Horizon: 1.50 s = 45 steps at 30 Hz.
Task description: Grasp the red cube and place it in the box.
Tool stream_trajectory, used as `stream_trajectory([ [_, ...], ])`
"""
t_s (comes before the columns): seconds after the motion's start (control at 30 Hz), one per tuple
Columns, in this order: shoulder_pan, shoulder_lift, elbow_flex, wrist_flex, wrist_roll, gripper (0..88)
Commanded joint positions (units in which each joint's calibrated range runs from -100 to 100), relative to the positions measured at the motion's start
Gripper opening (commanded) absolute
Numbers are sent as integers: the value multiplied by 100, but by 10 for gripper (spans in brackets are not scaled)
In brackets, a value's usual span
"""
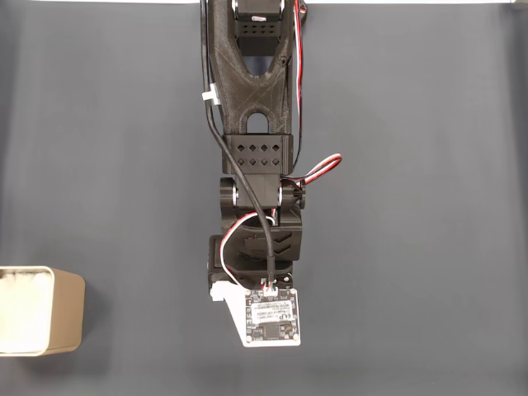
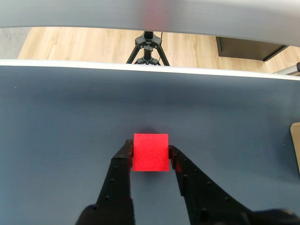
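Observation:
In the wrist view the red cube (image 2: pixel 150 153) sits between my two black fingers on the dark grey table. Both fingertips press against its left and right faces, so my gripper (image 2: pixel 150 148) is shut on it. I cannot tell whether the cube rests on the table or hangs just above it. The cream box (image 1: pixel 71 312) with its white lining stands at the lower left of the fixed view, well left of the arm. A sliver of the box (image 2: pixel 296 140) shows at the right edge of the wrist view. In the fixed view the arm and its camera board (image 1: pixel 272 318) hide the cube.
The table's pale far edge (image 2: pixel 150 66) runs across the wrist view. Beyond it are a wooden floor and a black tripod (image 2: pixel 148 49). Bare grey table surface (image 1: pixel 412 247) lies on both sides of the arm in the fixed view.

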Motion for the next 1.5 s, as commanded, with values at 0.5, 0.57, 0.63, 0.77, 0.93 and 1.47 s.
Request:
stream_trajectory([
  [0.5, 116, -1109, -170, 450, -83, 16],
  [0.57, 152, -1274, -152, 532, -107, 16],
  [0.63, 195, -1438, -152, 623, -127, 16],
  [0.77, 287, -1707, -152, 705, -151, 15],
  [0.93, 415, -1984, -152, 852, -151, 14],
  [1.47, 919, -2045, -526, 877, -186, 11],
])
